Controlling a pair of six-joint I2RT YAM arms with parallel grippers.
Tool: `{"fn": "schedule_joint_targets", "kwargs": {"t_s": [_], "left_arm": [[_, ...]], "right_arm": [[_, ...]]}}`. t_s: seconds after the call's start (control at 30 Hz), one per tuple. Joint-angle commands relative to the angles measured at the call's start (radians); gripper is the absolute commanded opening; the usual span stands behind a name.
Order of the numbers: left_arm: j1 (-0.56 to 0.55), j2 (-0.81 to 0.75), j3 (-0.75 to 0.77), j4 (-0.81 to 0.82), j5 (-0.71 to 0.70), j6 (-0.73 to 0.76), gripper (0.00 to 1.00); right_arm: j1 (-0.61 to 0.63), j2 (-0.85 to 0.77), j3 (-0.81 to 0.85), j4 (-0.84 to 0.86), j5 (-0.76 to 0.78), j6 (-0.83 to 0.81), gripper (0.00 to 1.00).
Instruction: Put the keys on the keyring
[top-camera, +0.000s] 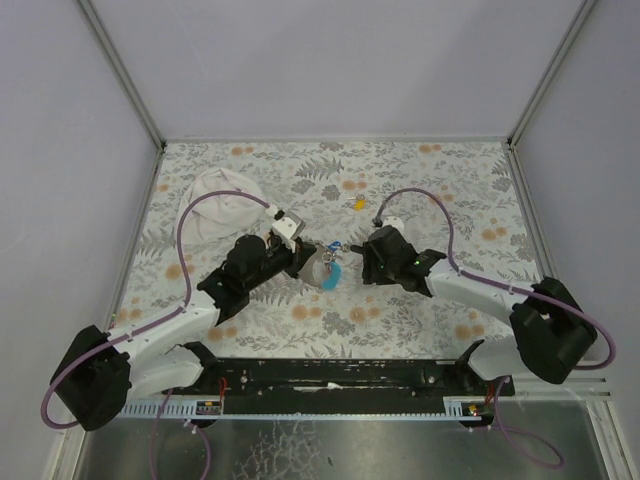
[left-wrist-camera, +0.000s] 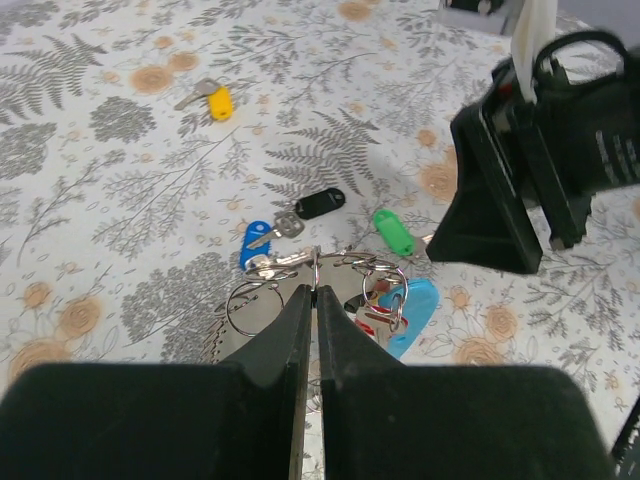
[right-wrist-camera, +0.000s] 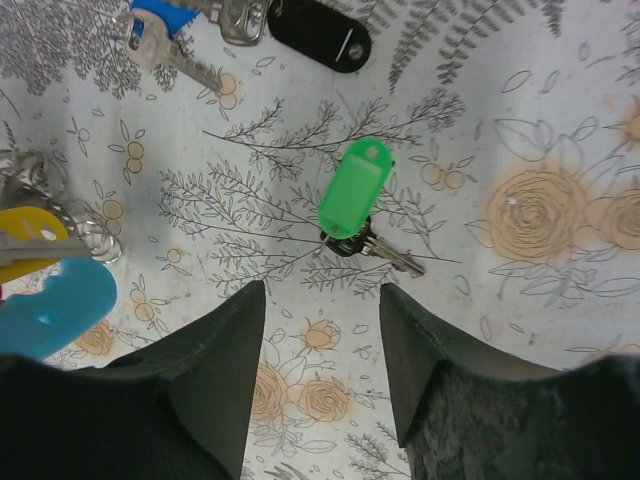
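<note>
Green plastic-headed key (right-wrist-camera: 352, 195) lies flat beyond right end effector's (right-wrist-camera: 322, 292) parted fingers; left end effector (left-wrist-camera: 313, 290) pinches keyring's (left-wrist-camera: 415, 310) wire loop.

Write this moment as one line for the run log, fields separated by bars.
left tool: shut on keyring | right tool: open, over green key | blue key, black key, yellow key: on table

You've bare counter (right-wrist-camera: 520, 120) all round the green key (right-wrist-camera: 352, 195), right end effector (right-wrist-camera: 320, 290) spread wide before it, black key (right-wrist-camera: 320, 35) and blue key (left-wrist-camera: 255, 243) just past, keyring (left-wrist-camera: 330, 275) and left end effector (left-wrist-camera: 310, 295) crowding the left
</note>
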Motion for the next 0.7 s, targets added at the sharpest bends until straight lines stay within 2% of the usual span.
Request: {"fn": "schedule_joint_targets", "kwargs": {"t_s": [0.0,0.4,0.67], "left_arm": [[-0.003,-0.030,-0.018,-0.033,-0.115,0.003,0.00],[-0.002,-0.053,-0.040,-0.016,-0.144,-0.005,0.00],[-0.002,-0.055,-0.047,-0.008,-0.149,-0.008,0.00]], "right_arm": [[0.073,0.070,0.068,0.015,0.135,0.083,0.54],[0.208,0.157,0.055,0.054,0.426,0.204,0.35],[0.278,0.216,0.069,0.030,0.570,0.285,0.29]]}}
